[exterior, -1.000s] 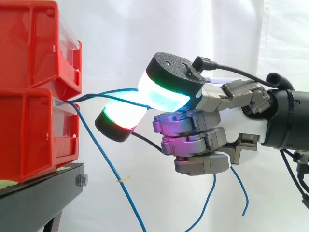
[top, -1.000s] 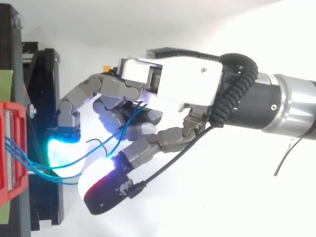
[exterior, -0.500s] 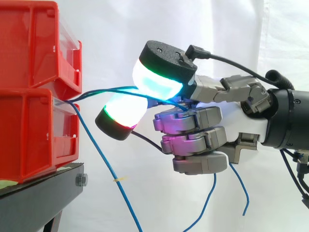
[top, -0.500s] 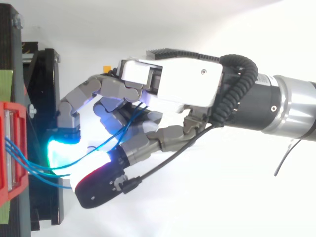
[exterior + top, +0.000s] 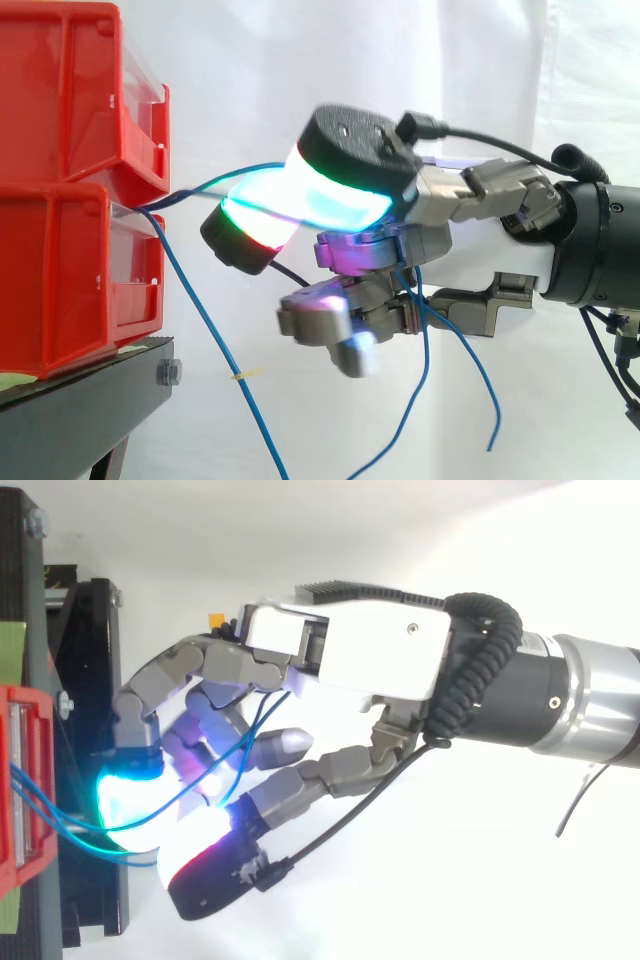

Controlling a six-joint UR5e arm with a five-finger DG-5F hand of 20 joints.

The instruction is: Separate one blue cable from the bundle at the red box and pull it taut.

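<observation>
As the lower fingers (image 5: pixel 325 318) uncurl from under the palm and reach toward the red box (image 5: pixel 70 270), we see the hand (image 5: pixel 350 650) keep its two glowing pads (image 5: pixel 330 195) pinched on a blue cable (image 5: pixel 205 186) just beside that box, so the pull looks close.

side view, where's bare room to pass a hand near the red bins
Free: above the hand, right of the upper red bin, against the curtain. Crowded: between the bins and the fingers, where blue cables cross, and below the hand, where they dangle.
</observation>
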